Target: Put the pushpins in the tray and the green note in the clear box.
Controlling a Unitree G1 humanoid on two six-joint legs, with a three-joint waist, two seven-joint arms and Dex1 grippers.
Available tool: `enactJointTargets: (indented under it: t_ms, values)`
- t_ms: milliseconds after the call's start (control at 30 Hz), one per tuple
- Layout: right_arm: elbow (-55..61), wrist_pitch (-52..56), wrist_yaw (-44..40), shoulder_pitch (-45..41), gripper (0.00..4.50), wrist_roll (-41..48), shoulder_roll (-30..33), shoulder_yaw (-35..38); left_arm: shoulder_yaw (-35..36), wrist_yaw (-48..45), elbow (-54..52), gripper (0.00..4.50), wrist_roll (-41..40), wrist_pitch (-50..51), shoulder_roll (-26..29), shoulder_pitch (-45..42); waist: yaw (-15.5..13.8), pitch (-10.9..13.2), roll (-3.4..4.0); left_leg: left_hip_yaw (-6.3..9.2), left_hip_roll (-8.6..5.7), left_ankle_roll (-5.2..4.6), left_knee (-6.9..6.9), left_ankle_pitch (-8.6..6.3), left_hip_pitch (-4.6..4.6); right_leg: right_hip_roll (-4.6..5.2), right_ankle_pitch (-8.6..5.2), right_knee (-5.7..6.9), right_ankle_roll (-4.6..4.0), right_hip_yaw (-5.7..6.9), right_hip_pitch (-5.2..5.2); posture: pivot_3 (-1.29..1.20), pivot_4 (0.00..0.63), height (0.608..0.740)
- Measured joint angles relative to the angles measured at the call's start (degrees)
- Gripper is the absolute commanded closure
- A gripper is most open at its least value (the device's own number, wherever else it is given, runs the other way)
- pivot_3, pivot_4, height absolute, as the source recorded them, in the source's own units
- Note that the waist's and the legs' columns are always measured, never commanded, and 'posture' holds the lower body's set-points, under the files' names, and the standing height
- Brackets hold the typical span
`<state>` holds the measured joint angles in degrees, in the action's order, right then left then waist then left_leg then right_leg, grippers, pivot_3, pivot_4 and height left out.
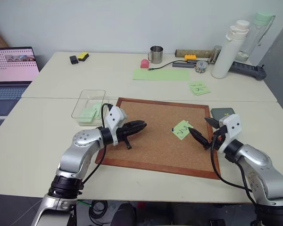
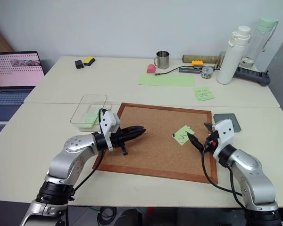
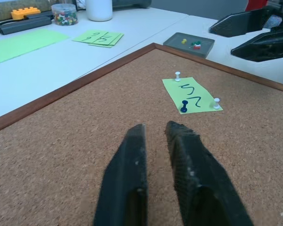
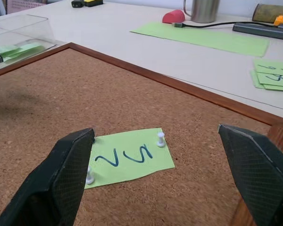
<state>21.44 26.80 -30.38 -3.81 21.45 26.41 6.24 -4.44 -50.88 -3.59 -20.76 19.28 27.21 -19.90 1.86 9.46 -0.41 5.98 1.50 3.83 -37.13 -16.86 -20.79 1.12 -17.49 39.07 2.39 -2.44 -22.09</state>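
Green note (image 3: 192, 96) with a wavy squiggle lies flat on the cork board (image 1: 151, 141), toward the board's right side. Three pins stand in it: a dark blue pushpin (image 3: 184, 106) at one edge and two white pushpins (image 3: 178, 75) at other corners. Note is pinned, not lifted.

Tray (image 3: 189, 44), dark grey, sits on the desk (image 1: 37, 141) just off the board's right edge. Inside it lie a yellow pin (image 3: 183, 41) and a red and green cluster (image 3: 195, 45).

Clear box (image 1: 88, 107) stands on the desk just beyond the board's left far corner, with pale green paper (image 1: 88, 114) inside.

Right tool (image 4: 155, 179) hovers low over the board's right side, just beside the note, fingers (image 4: 61, 179) spread wide apart, nothing between them. The note lies ahead of the gap in the wrist view.

Left tool (image 3: 156, 165) points across the board from the left, well apart from the note. Its two fingers are nearly together with only a thin slit; nothing visible is held.

Farther back on the desk: a large plain green sheet (image 1: 161, 74), more green notes (image 1: 198, 88), a metal mug (image 1: 155, 54), a jar of pins (image 3: 64, 13), a white bottle (image 1: 230, 49). A laptop (image 1: 12, 70) sits at far left.
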Motion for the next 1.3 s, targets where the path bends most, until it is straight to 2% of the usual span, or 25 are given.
enactJointTargets:
  t_ms: [233,400,633,700,733,867,1300]
  values:
    - [-7.08,-0.67,-0.18,-6.17,0.12,-2.47,-1.59,-4.73,-3.70,-0.61,2.60,4.41,2.40,-2.46,-2.31,0.61,0.05,0.00,0.00,-0.01,0.00,0.00,-0.01,0.00,0.00,0.00,0.00,0.00,0.00,0.00,-0.01,0.00,0.150,0.740]
    - [-13.22,-1.52,0.15,-9.50,0.12,-5.02,-3.10,-7.19,-6.23,-1.00,9.44,4.41,6.25,-4.81,-2.86,0.62,0.04,0.00,0.00,-0.03,0.00,0.00,-0.02,0.00,0.00,0.00,0.00,0.00,0.00,-0.01,-0.04,0.00,0.150,0.740]
    - [-19.57,-2.44,0.75,-12.86,0.12,-7.16,-5.24,-8.53,-7.64,-1.14,10.64,4.41,8.94,-8.50,-2.79,0.30,0.02,-0.07,0.10,-0.03,-0.02,0.00,-0.03,0.00,0.02,0.02,0.01,0.01,0.00,-0.02,0.00,0.00,0.150,0.740]
    - [-20.39,-2.72,0.75,-13.32,0.48,-7.27,-5.68,-8.51,-7.63,-1.16,10.59,4.50,8.97,-8.51,-2.79,0.35,0.02,-0.07,0.10,-0.01,-0.01,0.00,-0.03,0.00,0.02,0.02,0.01,0.01,0.00,0.00,0.00,0.00,0.150,0.740]
    - [-21.13,-2.74,0.75,-13.59,0.51,-7.26,-6.16,-8.47,-7.60,-1.11,10.56,4.50,9.03,-8.50,-2.79,0.40,0.04,-0.07,0.10,-0.01,-0.01,0.00,-0.03,0.00,0.02,0.02,0.01,0.02,0.00,0.00,0.00,0.00,0.150,0.740]
    - [-22.06,-3.12,0.74,-14.02,1.32,-7.16,-7.01,-8.23,-7.71,-1.06,9.81,4.50,9.23,-8.25,-2.78,0.88,0.06,-0.07,0.10,-0.02,-0.01,0.00,-0.03,0.00,0.01,0.02,0.00,0.01,0.00,-0.02,0.00,0.00,0.150,0.740]
    - [-26.51,-8.39,2.55,-14.94,4.21,-9.08,-7.30,-7.14,-7.83,-1.60,7.96,4.50,9.35,-5.78,-2.64,1.21,0.05,-0.07,0.10,-0.03,-0.01,0.00,-0.03,0.00,0.01,0.02,0.01,0.01,0.00,-0.02,0.00,0.00,0.150,0.740]
